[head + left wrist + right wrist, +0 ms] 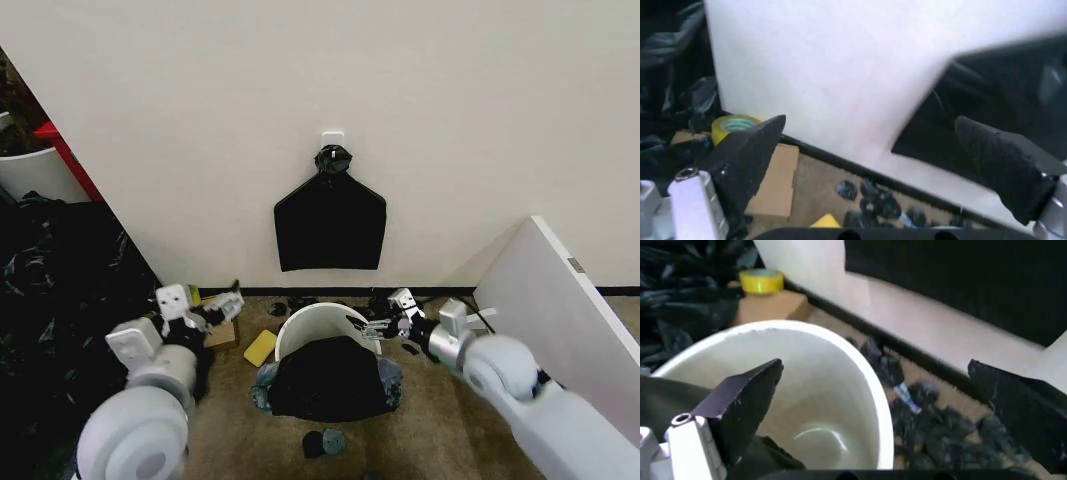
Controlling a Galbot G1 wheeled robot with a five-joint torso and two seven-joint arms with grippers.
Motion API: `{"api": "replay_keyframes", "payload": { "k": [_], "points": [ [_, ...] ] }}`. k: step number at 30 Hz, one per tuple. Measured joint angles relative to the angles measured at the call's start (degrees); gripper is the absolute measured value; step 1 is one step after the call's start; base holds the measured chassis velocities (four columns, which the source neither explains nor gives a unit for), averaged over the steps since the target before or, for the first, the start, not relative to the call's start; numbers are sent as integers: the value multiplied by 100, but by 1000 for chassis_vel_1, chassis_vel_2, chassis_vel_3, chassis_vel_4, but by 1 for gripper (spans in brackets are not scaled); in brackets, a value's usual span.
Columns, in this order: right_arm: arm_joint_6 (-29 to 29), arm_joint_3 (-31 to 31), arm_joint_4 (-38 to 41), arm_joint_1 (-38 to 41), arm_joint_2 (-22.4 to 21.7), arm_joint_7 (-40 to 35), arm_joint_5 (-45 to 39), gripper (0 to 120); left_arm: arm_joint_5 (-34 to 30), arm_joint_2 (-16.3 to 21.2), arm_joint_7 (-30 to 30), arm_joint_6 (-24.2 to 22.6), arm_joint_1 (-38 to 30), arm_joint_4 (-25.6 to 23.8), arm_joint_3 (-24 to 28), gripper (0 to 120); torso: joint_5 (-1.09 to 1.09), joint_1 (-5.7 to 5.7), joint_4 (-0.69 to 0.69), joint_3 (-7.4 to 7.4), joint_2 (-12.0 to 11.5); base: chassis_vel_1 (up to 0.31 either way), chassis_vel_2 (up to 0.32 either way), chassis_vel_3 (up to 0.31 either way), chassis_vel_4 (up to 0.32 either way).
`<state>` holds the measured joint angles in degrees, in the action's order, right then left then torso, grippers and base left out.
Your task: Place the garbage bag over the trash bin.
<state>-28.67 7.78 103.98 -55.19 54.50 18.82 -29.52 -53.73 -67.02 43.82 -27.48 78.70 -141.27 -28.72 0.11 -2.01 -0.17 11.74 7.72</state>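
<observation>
The cream-white trash bin stands on the carpet in front of the wall. The black garbage bag lies over its near half and hangs down its front, while the far rim is bare. My left gripper hovers left of the bin, open and apart from it; in the left wrist view the left gripper has nothing between its fingers. At the bin's far right rim my right gripper is open. The right wrist view shows the right gripper above the bin rim, empty, with the bag beside it.
A flat black bag hangs from a white hook on the wall. Left of the bin are a cardboard box, a yellow tape roll and a heap of black bags. Black scraps litter the floor. A white board leans at the right.
</observation>
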Motion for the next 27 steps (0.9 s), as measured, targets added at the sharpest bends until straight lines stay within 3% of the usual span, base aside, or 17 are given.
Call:
{"api": "replay_keyframes", "payload": {
  "k": [7, 17, 27],
  "points": [
    [-233, -373, -841, 598, 472, 492, 529, 97, -69, -23, -16, 98, -5, 127, -241, 100, -1, 0, 0, -1, 0, 0, 0, 0, 0],
    [-175, -608, -1186, 793, 580, 722, 1407, 61, 39, -136, -16, 90, 10, 172, 1, 100, 0, 1, 0, -1, 0, 0, 0, 0, 0],
    [-195, -607, -1127, 691, 520, 660, 1380, 24, 76, -158, 7, 89, 43, 179, 67, 100, 0, 1, -1, -1, 0, 0, 0, 0, 0]
  ]
}}
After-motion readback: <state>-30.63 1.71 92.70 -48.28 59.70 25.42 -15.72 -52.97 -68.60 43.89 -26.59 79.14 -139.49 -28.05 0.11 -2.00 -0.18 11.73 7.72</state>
